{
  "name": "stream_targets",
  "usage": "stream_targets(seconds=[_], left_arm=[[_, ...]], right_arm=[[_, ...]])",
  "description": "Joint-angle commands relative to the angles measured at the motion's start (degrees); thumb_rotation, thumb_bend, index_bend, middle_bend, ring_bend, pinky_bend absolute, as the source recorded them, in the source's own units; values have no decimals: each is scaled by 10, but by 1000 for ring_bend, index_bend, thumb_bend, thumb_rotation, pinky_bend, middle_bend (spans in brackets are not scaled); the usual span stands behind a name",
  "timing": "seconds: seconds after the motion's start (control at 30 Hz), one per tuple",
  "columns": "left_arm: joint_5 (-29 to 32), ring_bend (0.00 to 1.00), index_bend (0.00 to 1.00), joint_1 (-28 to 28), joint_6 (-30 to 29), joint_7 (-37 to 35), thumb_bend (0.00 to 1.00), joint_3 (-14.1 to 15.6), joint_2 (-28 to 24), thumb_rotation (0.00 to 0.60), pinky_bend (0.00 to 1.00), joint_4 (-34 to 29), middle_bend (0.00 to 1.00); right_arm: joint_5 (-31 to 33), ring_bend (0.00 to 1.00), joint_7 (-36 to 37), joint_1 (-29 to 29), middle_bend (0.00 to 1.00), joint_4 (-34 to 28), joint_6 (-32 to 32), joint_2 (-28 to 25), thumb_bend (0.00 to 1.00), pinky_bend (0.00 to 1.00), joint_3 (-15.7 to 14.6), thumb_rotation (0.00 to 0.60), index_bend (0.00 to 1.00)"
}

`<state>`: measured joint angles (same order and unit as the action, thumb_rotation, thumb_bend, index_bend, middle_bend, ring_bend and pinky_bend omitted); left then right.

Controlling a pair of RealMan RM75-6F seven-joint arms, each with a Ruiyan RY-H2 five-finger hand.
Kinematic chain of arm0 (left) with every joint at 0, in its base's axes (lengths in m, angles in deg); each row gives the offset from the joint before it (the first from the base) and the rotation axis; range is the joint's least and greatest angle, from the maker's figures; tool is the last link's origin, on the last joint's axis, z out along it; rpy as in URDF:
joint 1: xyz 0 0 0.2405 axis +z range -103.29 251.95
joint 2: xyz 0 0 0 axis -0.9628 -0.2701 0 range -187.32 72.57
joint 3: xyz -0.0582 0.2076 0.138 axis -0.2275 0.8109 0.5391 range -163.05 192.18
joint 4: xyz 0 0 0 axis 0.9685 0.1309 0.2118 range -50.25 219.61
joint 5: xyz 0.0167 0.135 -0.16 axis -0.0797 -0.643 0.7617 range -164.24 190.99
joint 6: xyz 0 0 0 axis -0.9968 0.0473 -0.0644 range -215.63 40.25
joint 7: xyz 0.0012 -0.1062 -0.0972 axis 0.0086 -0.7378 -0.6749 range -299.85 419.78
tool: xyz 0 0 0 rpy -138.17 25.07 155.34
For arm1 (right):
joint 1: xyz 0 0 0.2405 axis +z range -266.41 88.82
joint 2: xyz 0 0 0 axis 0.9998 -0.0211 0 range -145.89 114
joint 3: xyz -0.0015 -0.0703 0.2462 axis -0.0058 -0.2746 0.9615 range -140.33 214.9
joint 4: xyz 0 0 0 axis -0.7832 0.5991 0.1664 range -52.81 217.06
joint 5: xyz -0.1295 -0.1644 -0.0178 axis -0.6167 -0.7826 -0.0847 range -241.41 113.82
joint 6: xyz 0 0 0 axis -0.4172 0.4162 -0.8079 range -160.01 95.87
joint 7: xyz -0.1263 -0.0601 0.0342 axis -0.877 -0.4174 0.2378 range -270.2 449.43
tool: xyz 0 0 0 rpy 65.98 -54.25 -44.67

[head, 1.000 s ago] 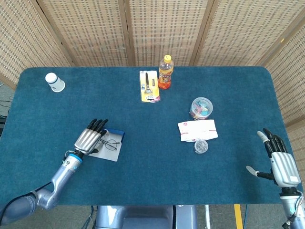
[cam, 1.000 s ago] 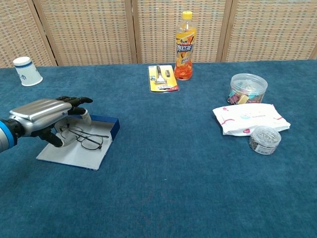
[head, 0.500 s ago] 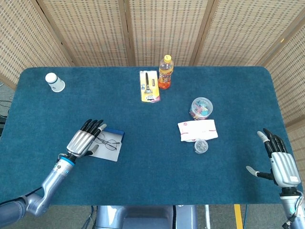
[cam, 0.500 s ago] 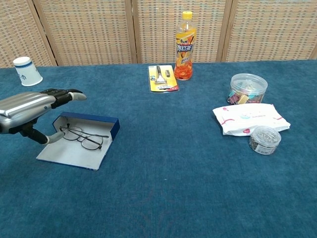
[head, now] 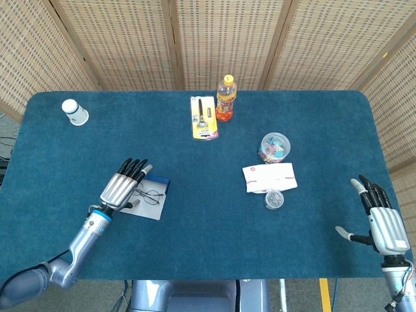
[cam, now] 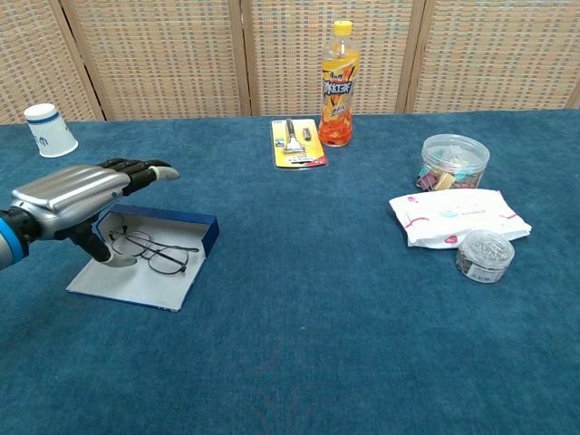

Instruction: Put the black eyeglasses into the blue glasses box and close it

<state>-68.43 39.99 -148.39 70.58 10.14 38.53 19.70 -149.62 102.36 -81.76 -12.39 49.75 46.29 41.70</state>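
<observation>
glasses [cam: 149, 251] lie inside the open box [cam: 140, 283]; left hand [cam: 77, 198] hovers flat just above its near-left side, fingers spread, holding nothing. right hand [head: 382, 221] open, well apart at the table edge. for the close, likely best to hook fingers under the flat lid panel and fold it over gently, keeping clear of the frames.

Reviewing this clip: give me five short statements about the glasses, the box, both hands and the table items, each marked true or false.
1. The black eyeglasses lie inside the open blue glasses box. True.
2. The box is closed. False: its lid lies flat open.
3. The left hand hovers over the box's left part, holding nothing. True.
4. The right hand holds the orange drink bottle. False: it is open at the table's right edge, far from the bottle.
5. The white paper cup stands beside the bottle. False: it is at the far left corner.
</observation>
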Motion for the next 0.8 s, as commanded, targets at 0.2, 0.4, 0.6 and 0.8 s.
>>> stream_targets(seconds=[0.2,0.4,0.6,0.8], left_arm=[[22,0,0,-27,20,32,49,-27,23,600,0,24,0],[37,0,0,-46,41,44,52,-40,30,600,0,40,0],[39,0,0,-59,49,53,54,-46,32,600,0,52,0],[37,0,0,-71,64,53,55,-43,22,600,0,56,0]], right_arm=[[1,0,4,1,0,0,-2,-1,0,0,0,600,0],[0,0,5,1,0,0,-2,-1,0,0,0,600,0],[1,0,5,1,0,0,-3,-1,0,0,0,600,0],[1,0,6,2,0,0,-5,-2,0,0,0,600,0]])
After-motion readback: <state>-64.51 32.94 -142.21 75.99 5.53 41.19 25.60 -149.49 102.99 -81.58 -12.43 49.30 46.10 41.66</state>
